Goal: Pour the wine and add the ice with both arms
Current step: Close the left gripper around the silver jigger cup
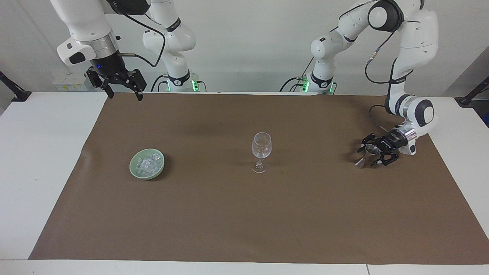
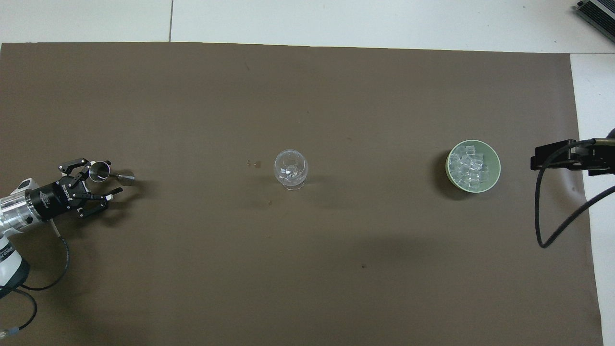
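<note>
While my left claw [image 1: 366,154] sits low at the left arm's end of the tabletop [image 1: 23,160], fingers apart either side of the little stemmed cup [image 1: 369,149], I judge it light, slick and tippy, so grip the bowl, gently! Ice [image 1: 147,163] waits in the green bowl [image 1: 134,168] at the right arm's end, wet and slippery. The right claw [image 1: 121,91] waits high and wide. From overhead I see the cup's mouth [image 2: 99,171]; the facing view alone shows the wine glass [image 1: 261,151] stem.

ice [image 2: 470,166] in bowl [image 2: 495,161], wine glass [image 1: 261,151] mid-mat
</note>
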Action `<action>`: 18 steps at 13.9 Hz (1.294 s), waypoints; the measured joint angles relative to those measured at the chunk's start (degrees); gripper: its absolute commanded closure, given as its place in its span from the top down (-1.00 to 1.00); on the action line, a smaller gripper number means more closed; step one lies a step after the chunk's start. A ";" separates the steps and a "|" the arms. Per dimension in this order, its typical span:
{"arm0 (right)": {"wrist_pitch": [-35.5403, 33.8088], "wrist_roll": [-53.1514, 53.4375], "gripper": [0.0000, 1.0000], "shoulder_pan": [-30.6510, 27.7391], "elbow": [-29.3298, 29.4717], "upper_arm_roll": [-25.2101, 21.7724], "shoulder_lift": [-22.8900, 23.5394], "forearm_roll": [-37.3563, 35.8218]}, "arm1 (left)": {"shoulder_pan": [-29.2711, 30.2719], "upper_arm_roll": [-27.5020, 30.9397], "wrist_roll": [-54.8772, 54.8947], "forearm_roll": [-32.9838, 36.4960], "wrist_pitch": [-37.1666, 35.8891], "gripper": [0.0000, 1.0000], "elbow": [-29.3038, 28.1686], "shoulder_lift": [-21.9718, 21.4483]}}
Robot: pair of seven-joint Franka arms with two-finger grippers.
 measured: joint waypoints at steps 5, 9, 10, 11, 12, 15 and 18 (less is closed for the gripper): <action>0.00 0.00 1.00 0.00 0.00 0.00 0.00 0.00 | 0.00 0.00 0.01 -0.04 0.00 0.10 0.00 0.04; 0.00 0.00 1.00 0.00 0.00 0.00 0.00 0.00 | -0.02 0.00 0.03 -0.05 0.00 -0.06 0.01 0.04; 0.00 0.00 1.00 0.00 0.00 0.00 0.00 0.00 | -0.02 0.00 0.03 -0.05 0.00 -0.14 0.01 0.04; 0.00 0.00 1.00 0.00 0.00 0.00 0.00 0.00 | -0.02 0.00 0.03 -0.05 0.00 -0.24 0.01 0.05; 0.00 0.00 1.00 0.00 0.00 0.00 0.00 0.00 | -0.02 0.00 0.03 -0.05 0.00 -0.34 0.01 0.05; 0.00 0.00 1.00 0.00 0.00 0.00 0.00 0.00 | -0.03 0.00 0.03 -0.06 0.00 -0.55 0.02 0.06; 0.00 0.00 1.00 0.00 0.00 0.00 0.00 0.00 | -0.10 0.00 0.03 -0.20 -0.06 -0.64 0.07 0.05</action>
